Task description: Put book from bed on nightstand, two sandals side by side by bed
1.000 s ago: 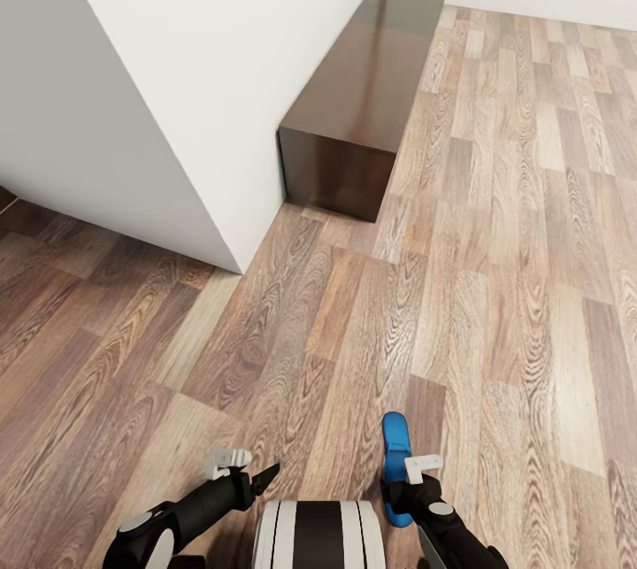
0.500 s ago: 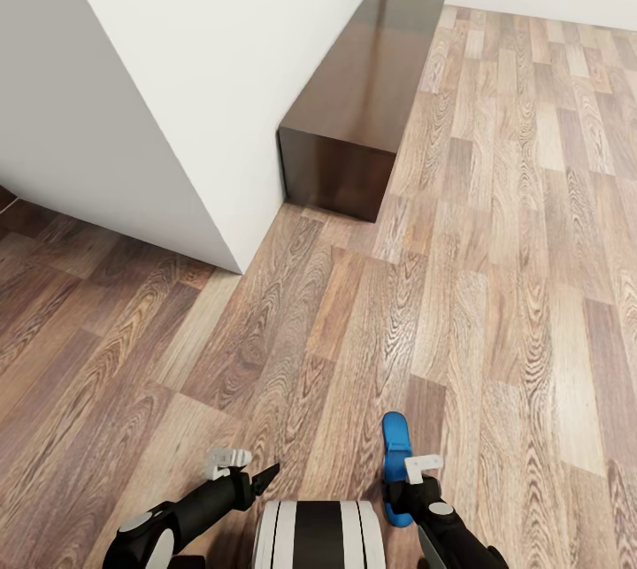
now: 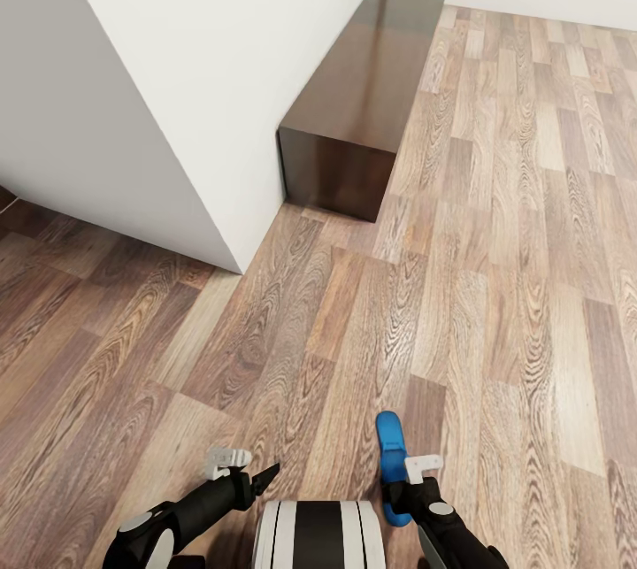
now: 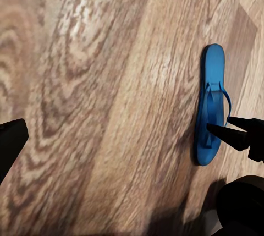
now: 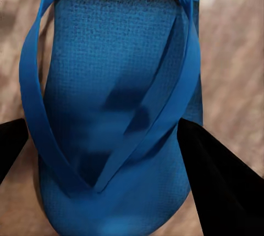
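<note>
Brown wood-plank floor (image 3: 495,224), white wall corner (image 3: 177,82) with a long low dark wooden cabinet (image 3: 358,100) against it. Bright blue flip-flop sandal (image 3: 390,449) at the right gripper (image 3: 400,485), close in front of the robot's base; fingers straddle its sole, one each side, spread wide, contact unclear. Left gripper (image 3: 257,476) low over bare planks, holding nothing, fingers apart.

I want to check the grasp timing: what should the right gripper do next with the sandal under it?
Probably close. In the right wrist view, the right gripper has its dark fingers spread on either side of the blue sandal, with the sole and straps between them. It lies flat on the wood floor, so squeezing before lifting seems sensible.
</note>
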Tool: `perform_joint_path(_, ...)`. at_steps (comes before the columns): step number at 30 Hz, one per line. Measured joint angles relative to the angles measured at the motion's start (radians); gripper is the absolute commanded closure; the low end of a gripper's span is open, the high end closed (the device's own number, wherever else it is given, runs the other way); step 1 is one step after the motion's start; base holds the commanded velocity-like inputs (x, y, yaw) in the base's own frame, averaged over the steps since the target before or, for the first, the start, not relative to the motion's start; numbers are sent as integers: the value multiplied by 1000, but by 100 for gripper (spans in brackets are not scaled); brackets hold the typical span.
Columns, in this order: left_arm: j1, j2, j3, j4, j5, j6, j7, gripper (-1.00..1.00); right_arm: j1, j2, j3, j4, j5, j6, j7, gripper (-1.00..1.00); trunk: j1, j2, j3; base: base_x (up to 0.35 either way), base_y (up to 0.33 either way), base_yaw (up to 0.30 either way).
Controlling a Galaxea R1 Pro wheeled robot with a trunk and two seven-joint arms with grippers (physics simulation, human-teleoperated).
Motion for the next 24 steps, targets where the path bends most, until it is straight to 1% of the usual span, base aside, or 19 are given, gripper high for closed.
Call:
perform_joint_path(8, 0, 0, 0, 0, 0, 1, -1, -100, 0, 0, -1, 0, 1, 0, -1, 100, 0, 0, 0, 0, 0, 0)
perform_joint_path(24, 0, 0, 0, 0, 0, 2, 0, -100, 0, 0, -1, 0, 0, 0, 0, 100, -7, 4, 62, 0, 0, 0)
